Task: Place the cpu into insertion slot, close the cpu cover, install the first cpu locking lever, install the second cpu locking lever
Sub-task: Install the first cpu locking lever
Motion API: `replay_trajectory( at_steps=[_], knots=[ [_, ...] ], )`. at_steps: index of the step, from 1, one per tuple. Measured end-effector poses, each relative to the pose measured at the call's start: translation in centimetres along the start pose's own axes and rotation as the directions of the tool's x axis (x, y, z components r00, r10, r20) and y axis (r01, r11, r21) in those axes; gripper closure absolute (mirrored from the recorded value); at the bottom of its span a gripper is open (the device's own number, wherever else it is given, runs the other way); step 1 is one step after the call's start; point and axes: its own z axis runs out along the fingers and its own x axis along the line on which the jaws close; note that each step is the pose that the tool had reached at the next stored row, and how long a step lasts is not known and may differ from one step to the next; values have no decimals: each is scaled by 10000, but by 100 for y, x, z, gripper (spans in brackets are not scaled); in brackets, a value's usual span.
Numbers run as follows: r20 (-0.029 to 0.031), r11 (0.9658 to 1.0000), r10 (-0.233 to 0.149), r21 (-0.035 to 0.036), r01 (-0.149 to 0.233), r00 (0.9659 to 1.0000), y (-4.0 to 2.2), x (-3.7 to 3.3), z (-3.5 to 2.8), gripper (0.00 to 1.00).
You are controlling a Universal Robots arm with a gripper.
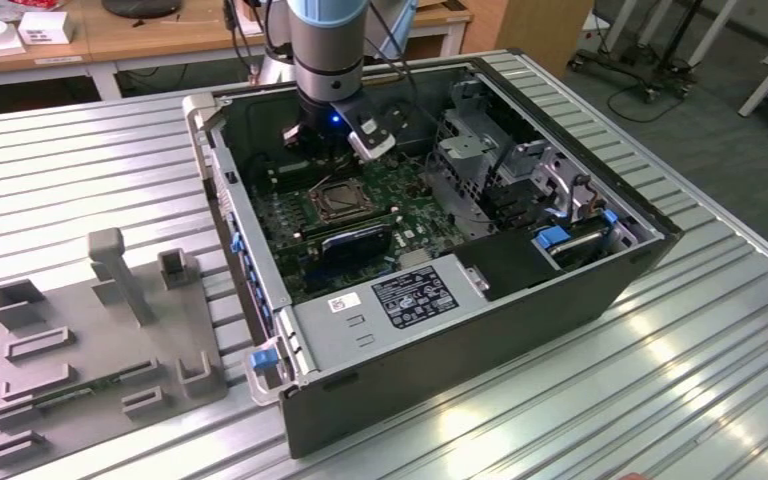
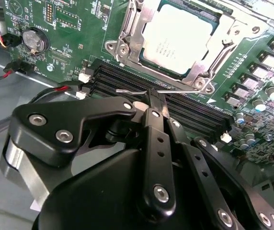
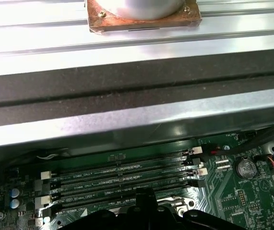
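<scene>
Peeking at the second wrist view: the cpu point(image 2: 182, 38) sits in the insertion slot point(image 2: 120, 48), cpu cover point(image 2: 218, 48) flat over it. My gripper point(image 2: 157, 103) has its fingers pinched together beside a thin wire lever point(image 2: 127, 90).

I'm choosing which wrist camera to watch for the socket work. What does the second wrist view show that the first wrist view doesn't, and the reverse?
Second wrist view: the cpu lying under the closed cpu cover, and a thin wire lever right at the gripper's shut fingers. First wrist view: the case's metal wall and the slatted table beyond it. Both wrist views: the black memory slots, the coin battery and the green motherboard.
</scene>
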Motion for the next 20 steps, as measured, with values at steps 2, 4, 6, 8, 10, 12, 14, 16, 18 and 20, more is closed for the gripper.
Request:
replay_trajectory(
  at_steps=[2,4,6,8,10,12,14,16,18,20],
  knots=[
    [0,10000,3,5,-3,10000,2,0,-9,89],
    [3,10000,7,8,-7,10000,4,-1,-15,89],
    [4,10000,11,12,-11,10000,6,-1,-22,89],
    [10,10000,16,11,-16,10000,11,-2,-39,89],
    [15,10000,24,11,-24,10000,17,0,-62,89],
    [18,10000,33,13,-34,10000,21,4,-82,89],
    [23,10000,54,4,-54,10000,22,15,-91,89],
    [12,9999,83,-93,-83,10000,19,31,-94,89],
    [3,9998,117,-184,-117,9999,17,45,-96,89],
    [11,9997,165,-204,-165,9999,16,53,-97,89]
  ],
)
